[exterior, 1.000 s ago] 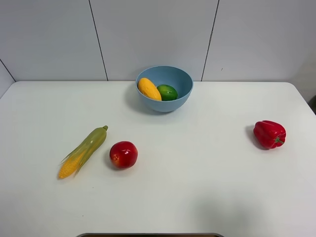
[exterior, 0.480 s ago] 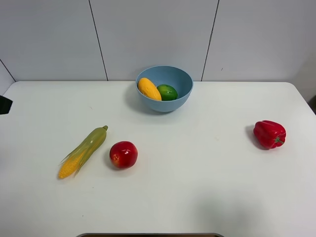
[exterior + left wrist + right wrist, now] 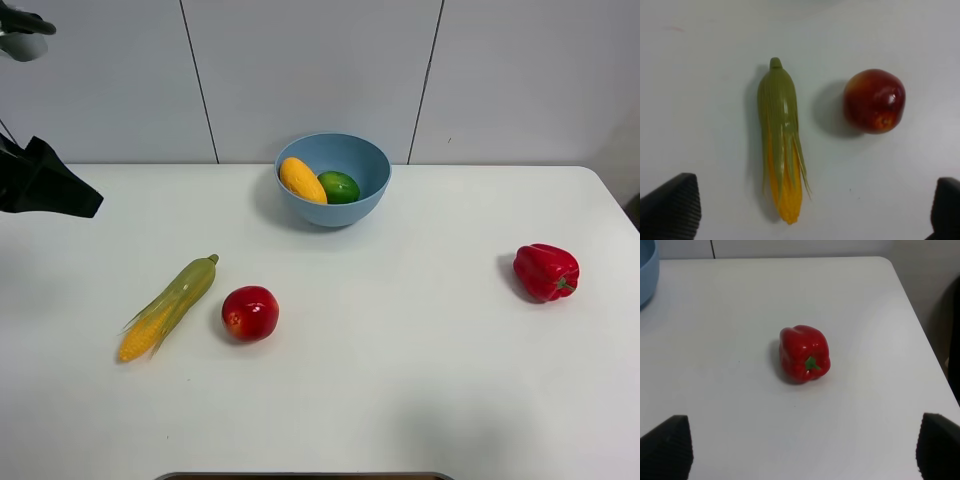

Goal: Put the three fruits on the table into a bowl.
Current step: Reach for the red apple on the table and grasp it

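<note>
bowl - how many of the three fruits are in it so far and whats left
Done: the mango and lime lie in the bowl. In hand: nothing; the left fingers are open and empty, facing the apple. Left: the apple, on the table beside the corn.

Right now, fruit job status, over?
Left pincer, right pincer open, empty. Mango, lime in bowl. Apple on table beside corn, not touching. Nothing over apple.
</note>
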`<action>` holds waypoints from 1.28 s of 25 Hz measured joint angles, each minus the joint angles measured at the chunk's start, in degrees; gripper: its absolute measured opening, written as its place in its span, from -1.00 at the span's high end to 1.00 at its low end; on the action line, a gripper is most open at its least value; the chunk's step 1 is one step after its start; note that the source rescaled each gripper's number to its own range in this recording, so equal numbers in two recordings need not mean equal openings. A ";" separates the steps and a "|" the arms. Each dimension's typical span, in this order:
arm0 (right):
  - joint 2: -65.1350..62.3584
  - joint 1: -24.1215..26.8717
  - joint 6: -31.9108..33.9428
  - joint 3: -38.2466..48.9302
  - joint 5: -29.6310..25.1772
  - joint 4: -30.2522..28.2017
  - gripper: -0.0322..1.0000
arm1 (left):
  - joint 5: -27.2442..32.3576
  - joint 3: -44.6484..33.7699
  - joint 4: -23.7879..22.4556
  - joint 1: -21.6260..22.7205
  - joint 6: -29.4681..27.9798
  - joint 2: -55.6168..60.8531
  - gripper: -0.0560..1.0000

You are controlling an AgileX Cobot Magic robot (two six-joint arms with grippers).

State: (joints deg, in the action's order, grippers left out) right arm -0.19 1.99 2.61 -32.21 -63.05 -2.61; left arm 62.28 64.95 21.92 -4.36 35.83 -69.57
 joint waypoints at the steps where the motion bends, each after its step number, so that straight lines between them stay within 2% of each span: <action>1: 0.00 0.00 0.00 0.00 0.00 0.00 -1.00 | -0.89 0.00 0.00 0.00 0.12 -0.58 -0.74; 8: 0.00 0.00 0.00 0.00 0.00 0.00 -1.00 | -4.74 0.18 -0.16 -0.54 0.24 -3.84 -0.74; 15: 0.00 0.00 0.00 0.00 0.00 0.00 -1.00 | -11.74 0.18 -3.45 -8.74 0.38 -4.78 -0.74; 18: 0.00 0.00 0.00 0.00 0.00 0.00 -1.00 | -13.54 0.18 -4.11 -10.76 0.43 -4.81 -0.74; 21: 0.00 0.00 0.00 0.00 0.00 0.00 -1.00 | -12.67 0.18 -8.27 -13.30 -0.70 -5.66 -0.74; 25: 0.00 0.00 0.00 0.00 0.00 0.00 -1.00 | -7.14 0.18 -18.65 -17.58 -6.52 -8.84 -0.74; 27: 0.00 0.00 0.00 0.00 0.00 0.00 -1.00 | -5.70 0.18 -22.35 -19.00 -8.72 -10.66 -0.74; 32: 0.00 0.00 0.00 0.00 0.00 0.00 -1.00 | -6.46 0.76 -23.05 -24.53 -9.98 -14.08 -0.74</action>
State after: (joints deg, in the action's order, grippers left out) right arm -0.19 1.99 2.61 -32.21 -63.05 -2.61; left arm 55.82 65.71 -1.13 -28.90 25.85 -83.64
